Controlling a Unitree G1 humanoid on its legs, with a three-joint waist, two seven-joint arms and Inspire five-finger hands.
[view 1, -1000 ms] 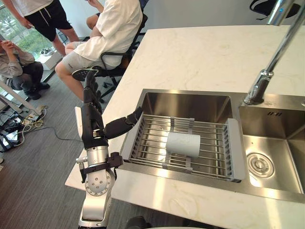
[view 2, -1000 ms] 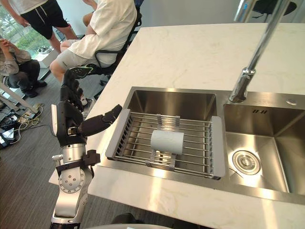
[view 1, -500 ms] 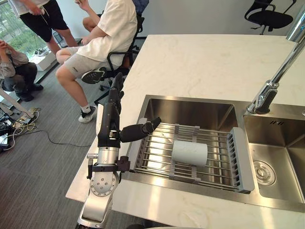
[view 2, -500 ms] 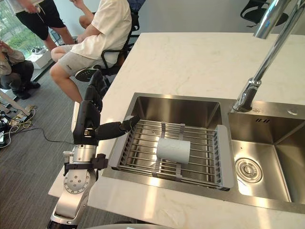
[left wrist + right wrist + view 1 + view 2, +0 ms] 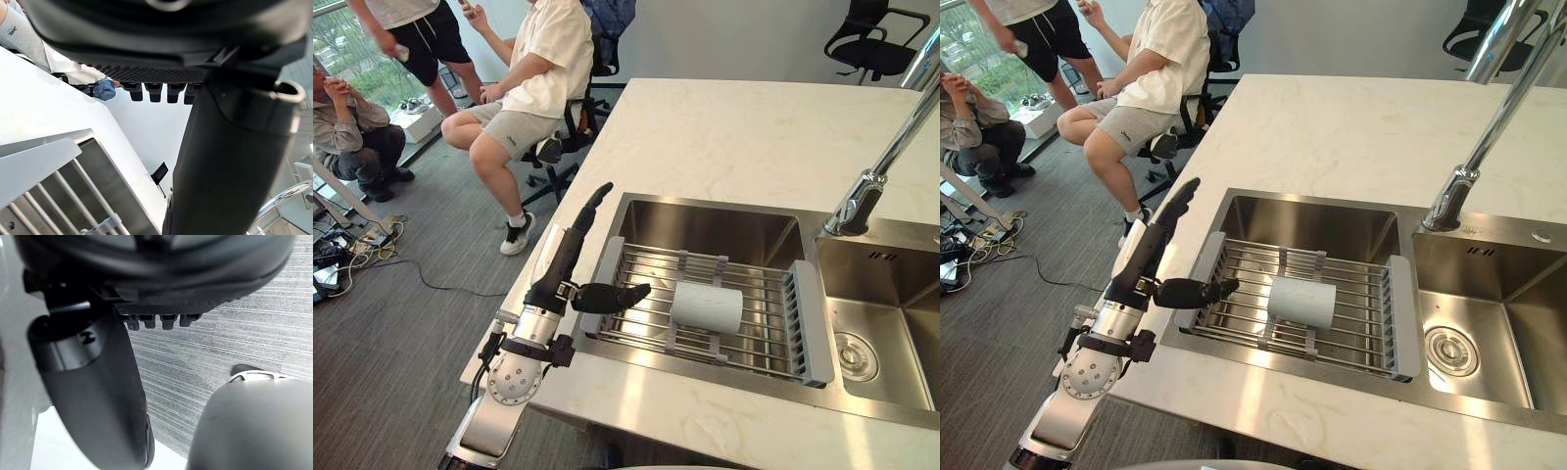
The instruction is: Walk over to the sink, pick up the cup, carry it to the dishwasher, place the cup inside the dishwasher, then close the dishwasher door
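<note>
Cup [image 5: 707,306] lying sideways on rack [image 5: 808,323] over left sink [image 5: 705,220] basin, long axis left-right. Right of left hand [image 5: 563,262], near but apart; hand spread wide, empty, thumb aimed toward cup's left end.

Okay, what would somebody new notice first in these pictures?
A white cup lies on its side on the rack over the sink's left basin. The left hand hovers open at the rack's left end, thumb stretched toward the cup. Beyond the counter's corner, people sit and stand.
</note>
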